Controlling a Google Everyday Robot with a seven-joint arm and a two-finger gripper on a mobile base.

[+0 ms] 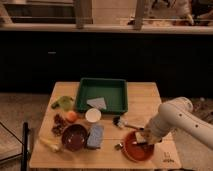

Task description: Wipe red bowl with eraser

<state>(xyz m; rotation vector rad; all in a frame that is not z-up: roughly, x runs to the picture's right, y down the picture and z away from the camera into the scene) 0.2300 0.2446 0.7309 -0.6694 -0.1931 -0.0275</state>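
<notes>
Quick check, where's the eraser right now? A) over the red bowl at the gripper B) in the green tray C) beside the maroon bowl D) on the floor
A: the pale eraser sits at the gripper, over the inside of the red bowl at the table's front right.
</notes>
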